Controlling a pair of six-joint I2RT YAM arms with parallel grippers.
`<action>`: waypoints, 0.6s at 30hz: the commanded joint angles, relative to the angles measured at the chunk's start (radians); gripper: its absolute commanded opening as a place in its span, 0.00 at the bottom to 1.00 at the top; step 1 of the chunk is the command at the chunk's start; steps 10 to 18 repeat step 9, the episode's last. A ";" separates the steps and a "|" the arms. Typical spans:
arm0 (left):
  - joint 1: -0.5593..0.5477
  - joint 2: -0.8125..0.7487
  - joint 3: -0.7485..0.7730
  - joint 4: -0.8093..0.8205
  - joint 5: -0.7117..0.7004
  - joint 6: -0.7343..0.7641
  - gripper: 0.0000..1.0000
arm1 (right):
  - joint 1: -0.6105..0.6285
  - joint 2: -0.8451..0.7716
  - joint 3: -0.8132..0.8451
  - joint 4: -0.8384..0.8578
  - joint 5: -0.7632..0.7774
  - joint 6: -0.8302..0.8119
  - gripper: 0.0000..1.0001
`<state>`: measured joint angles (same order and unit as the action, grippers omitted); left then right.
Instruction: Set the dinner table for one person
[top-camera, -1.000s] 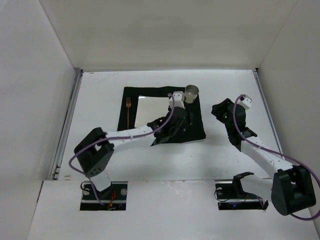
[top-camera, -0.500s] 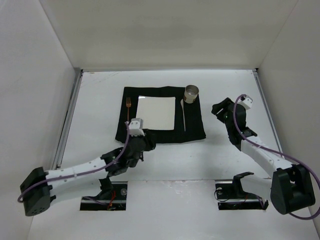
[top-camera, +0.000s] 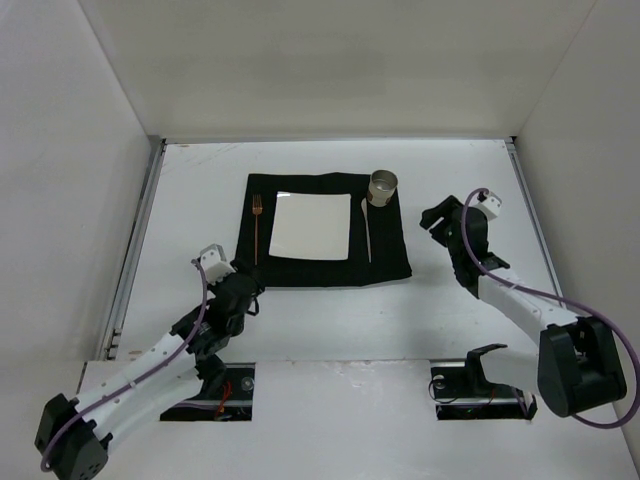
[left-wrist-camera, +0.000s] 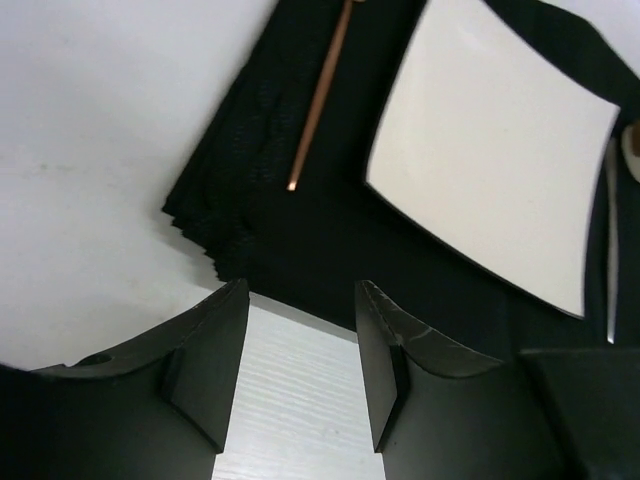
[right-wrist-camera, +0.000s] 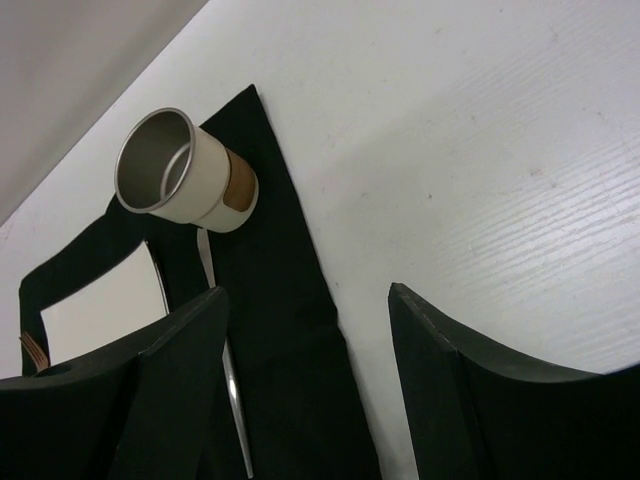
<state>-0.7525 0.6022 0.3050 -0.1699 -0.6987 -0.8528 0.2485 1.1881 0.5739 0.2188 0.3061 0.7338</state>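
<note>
The dinner table (top-camera: 190, 200) is the big white surface. On it lies a black mat (top-camera: 385, 255) with a square pale plate (top-camera: 311, 225) in its middle. A copper fork (top-camera: 257, 225) lies left of the plate and a silver utensil (top-camera: 366, 232) lies right of it. A metal-lined cup (top-camera: 382, 186) stands at the mat's far right corner. My left gripper (top-camera: 248, 290) hovers at the mat's near left corner, open and empty (left-wrist-camera: 300, 335). My right gripper (top-camera: 433, 218) is right of the mat, also open and empty (right-wrist-camera: 310, 340), facing the cup (right-wrist-camera: 185, 175).
Thin metal rails (top-camera: 140, 230) run along the table's side edges, with white walls close behind and beside them. The arm bases and a black bracket (top-camera: 485, 360) sit at the near edge.
My left arm has drawn back from over the mat's right half near the cup to the mat's near left corner. The plate and silver utensil now show uncovered. The right arm barely moved.
</note>
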 joint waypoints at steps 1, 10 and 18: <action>0.046 0.021 -0.040 -0.004 0.014 -0.040 0.44 | -0.004 -0.034 -0.014 0.070 0.010 0.010 0.71; 0.078 0.079 -0.070 0.105 0.028 0.001 0.43 | -0.012 -0.033 -0.029 0.093 0.010 0.027 0.71; 0.078 0.079 -0.070 0.105 0.028 0.001 0.43 | -0.012 -0.033 -0.029 0.093 0.010 0.027 0.71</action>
